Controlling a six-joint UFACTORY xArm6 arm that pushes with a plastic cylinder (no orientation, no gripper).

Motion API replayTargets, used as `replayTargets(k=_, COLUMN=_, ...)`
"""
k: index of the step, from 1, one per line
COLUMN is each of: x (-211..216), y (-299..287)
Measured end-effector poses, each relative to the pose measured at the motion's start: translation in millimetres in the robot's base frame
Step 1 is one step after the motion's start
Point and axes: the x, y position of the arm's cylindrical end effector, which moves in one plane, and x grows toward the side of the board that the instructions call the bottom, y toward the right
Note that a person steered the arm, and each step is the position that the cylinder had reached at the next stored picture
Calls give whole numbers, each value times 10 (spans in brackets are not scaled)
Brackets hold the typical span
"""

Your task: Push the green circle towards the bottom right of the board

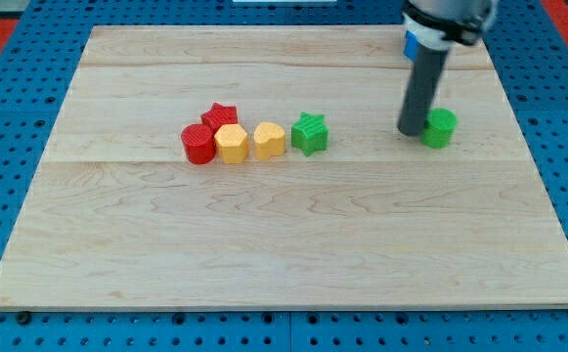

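The green circle (441, 127) sits on the wooden board (284, 235) at the view's right, a little above the middle. My tip (411, 131) rests on the board right against the circle's left side, touching it or nearly so. The dark rod rises from the tip to the view's top and hides nothing of the circle but its left edge.
A row of blocks lies left of centre: a green star (310, 133), a yellow hexagon (269, 141), a second yellow block (231, 144), a red circle (197, 145) and a red star (221, 116) behind them. A blue pegboard (10, 117) surrounds the board.
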Motion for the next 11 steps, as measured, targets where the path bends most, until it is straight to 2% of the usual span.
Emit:
replayTargets(k=1, x=606, y=123)
replayTargets(k=2, x=630, y=44)
replayTargets(k=4, x=123, y=-656)
replayTargets(k=5, x=-335, y=-820)
replayTargets(k=6, x=-640, y=-643)
replayTargets(k=7, x=-587, y=-42)
replayTargets(k=8, x=-177, y=250)
replayTargets(k=9, x=415, y=368)
replayTargets(k=10, x=686, y=501)
replayTargets(k=11, x=401, y=505)
